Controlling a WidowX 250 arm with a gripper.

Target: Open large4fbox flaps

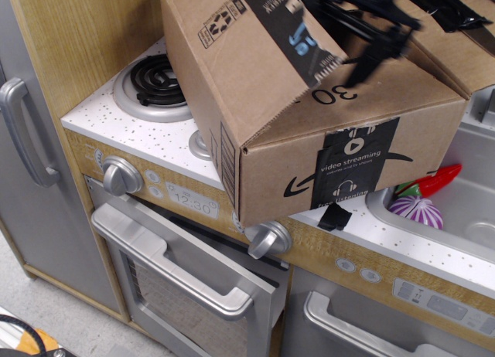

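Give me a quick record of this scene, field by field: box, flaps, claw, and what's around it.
box: large4fbox on the toy stove top, overhanging its front edge
flaps: left flap lifted and tilted; printed "30" shows on the panel beneath
claw: black claw, blurred, above the flaps; jaw state unclear
burner: left of the box
sink: holds toy vegetables

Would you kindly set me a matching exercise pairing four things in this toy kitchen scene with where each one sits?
Things:
1. large4fbox
2. gripper
3. burner
4. purple toy

Places:
A. in the sink at the right
B. on the counter, overhanging its front edge
C. left of the box, on the stovetop
D. above the box, at a lifted flap

Pairs: 1-B, 2-D, 3-C, 4-A
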